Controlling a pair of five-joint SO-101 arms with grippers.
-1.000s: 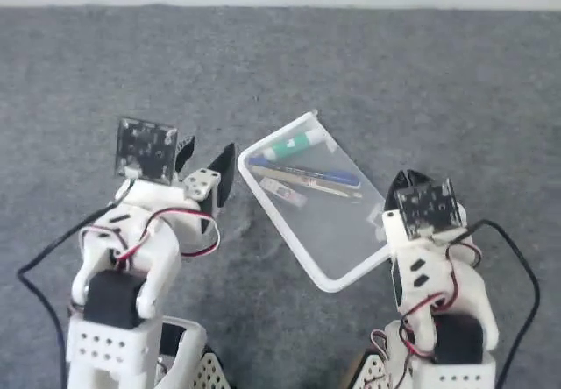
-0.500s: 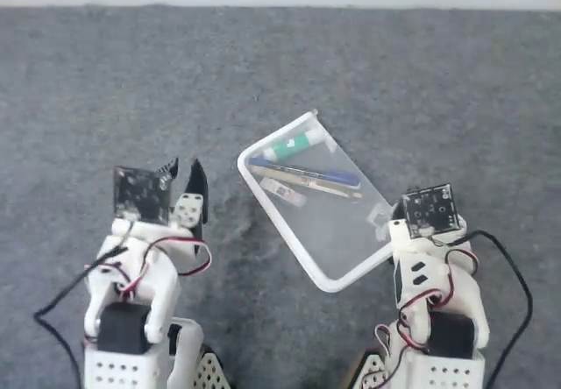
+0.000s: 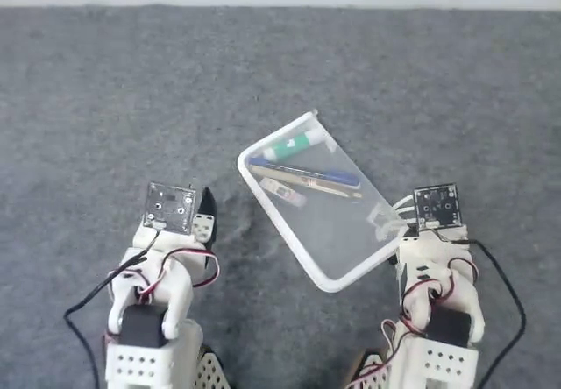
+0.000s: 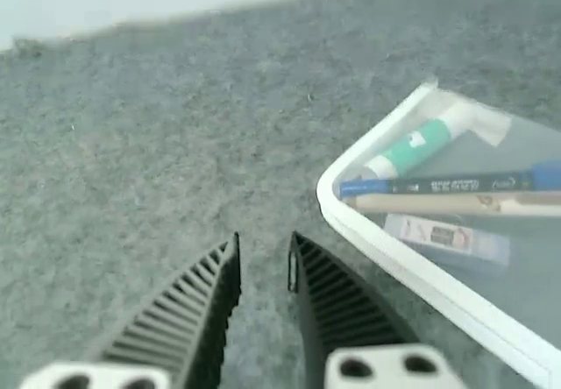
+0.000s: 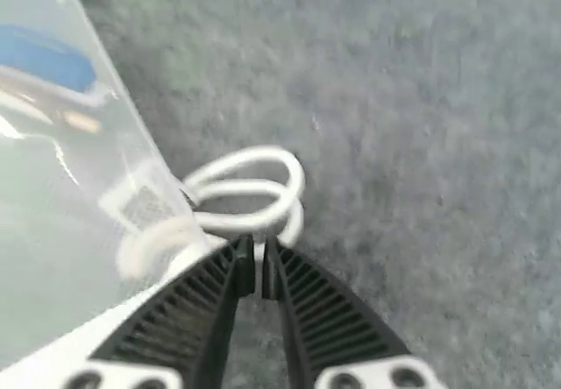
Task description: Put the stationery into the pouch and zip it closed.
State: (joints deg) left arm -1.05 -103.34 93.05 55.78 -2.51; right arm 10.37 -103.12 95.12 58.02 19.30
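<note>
Pouch (image 3: 337,242) lies flat with pens (image 3: 307,177) inside; I see my right gripper (image 5: 254,247) pressed together at its white loop (image 5: 245,187), my left gripper (image 4: 263,244) slightly spread, apart from it.

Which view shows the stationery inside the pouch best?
Left wrist view: the stationery lies close up inside the pouch, with the green-and-white tube, blue pen, beige stick and small clear piece each distinct. High view shows them smaller; right wrist view catches a blurred blue end.
</note>
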